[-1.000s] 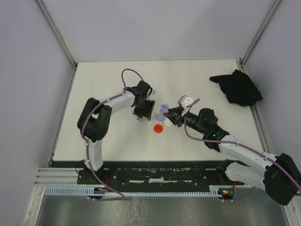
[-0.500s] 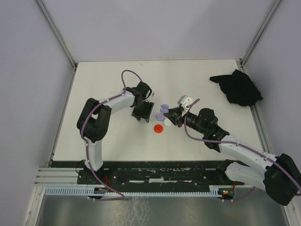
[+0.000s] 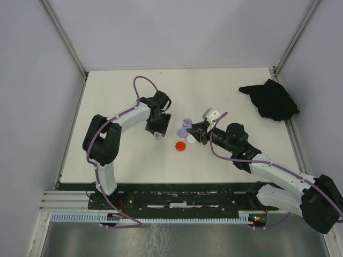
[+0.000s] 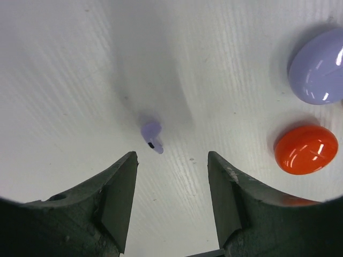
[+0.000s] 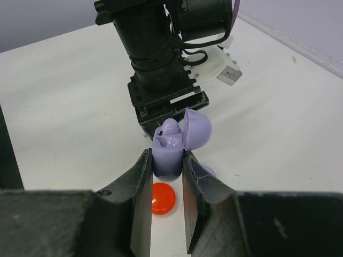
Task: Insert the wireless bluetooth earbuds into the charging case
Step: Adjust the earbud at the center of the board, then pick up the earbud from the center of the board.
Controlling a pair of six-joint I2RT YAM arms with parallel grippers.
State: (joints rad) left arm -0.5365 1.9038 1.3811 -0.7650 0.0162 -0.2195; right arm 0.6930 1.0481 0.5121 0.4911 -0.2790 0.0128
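While my right gripper pinches the open lilac case, my left gripper hangs spread; the lilac earbud lies on the table just ahead of its jaws, stem pointing toward them.

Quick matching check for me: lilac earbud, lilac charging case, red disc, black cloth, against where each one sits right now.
1 lilac earbud
2 lilac charging case
3 red disc
4 black cloth

A far right of the table
B clamped in the right gripper, lid open
C on the table, just ahead of the open left gripper
D on the table beside the held case

Pairs: 1-C, 2-B, 3-D, 4-A
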